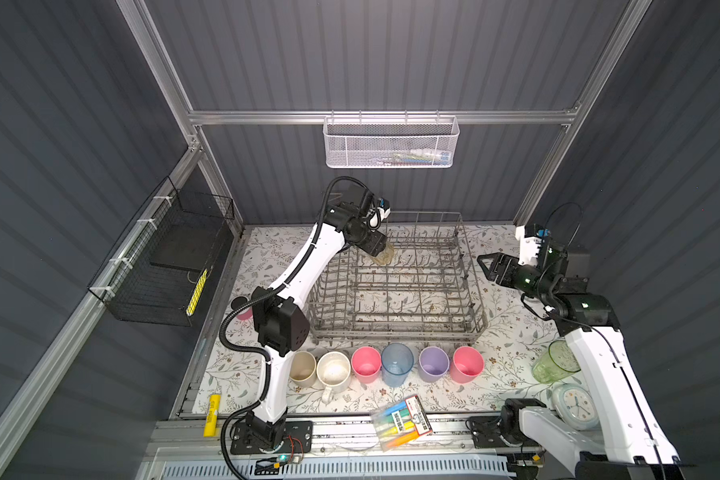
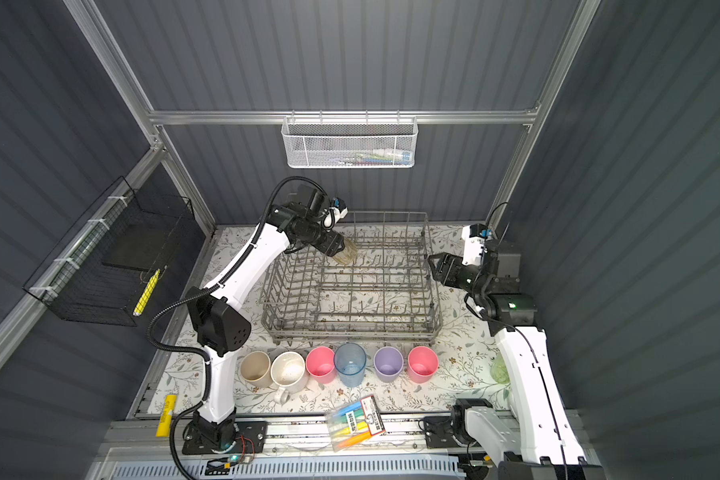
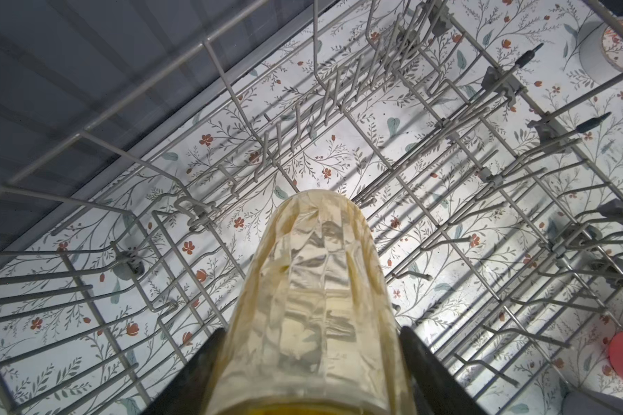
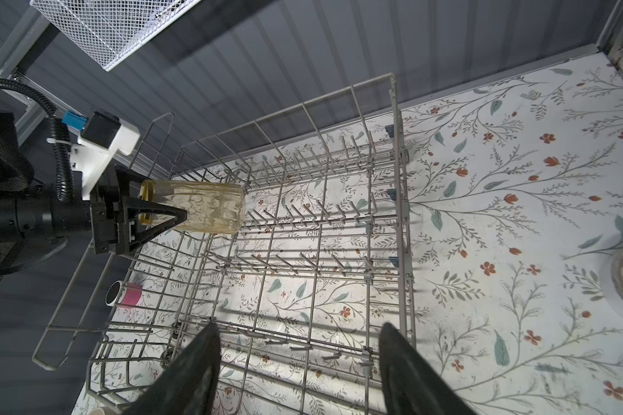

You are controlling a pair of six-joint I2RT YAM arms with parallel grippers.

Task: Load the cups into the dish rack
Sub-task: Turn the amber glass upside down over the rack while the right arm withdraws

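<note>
- Amber ribbed glass (image 3: pixel 313 273) fills the left wrist view: translucent, yellowish, faceted wall, straight cylinder.
- left gripper (image 3: pixel 312 337) is clamped on it, black fingers (image 3: pixel 421 363) on either side of the wall near one end. Can't tell which end is the mouth.
- Glass is held tilted, free end pointing steeply down, above the tines at the far-left corner of the dish rack (image 1: pixel 391 328). Can't tell whether it touches the wires.
- Rack: grey wire, rectangular, tall sides, rows of upright tines.
- right gripper (image 4: pixel 298 325): jaws spread wide, holding nothing, hovering just beside the rack's right wall.
- Six cups stand upright in a row on the floral mat (image 1: pixel 508 332), just in front of the rack. Left to right in both top views:
  - beige tumbler (image 1: pixel 303 368)
  - cream speckled mug (image 1: pixel 334 372), handle toward the front edge
  - pink tumbler (image 1: pixel 366 363)
  - clear-blue tumbler (image 1: pixel 396 363), tallest and see-through
  - lilac tumbler (image 1: pixel 434 363)
  - second pink tumbler (image 1: pixel 467 363)
- The tumblers are smooth-walled and tapered; all but the blue one are opaque.
- Green ribbed glass (image 1: pixel 555 361): upright, translucent, apart from the row, close beside the right arm.
</note>
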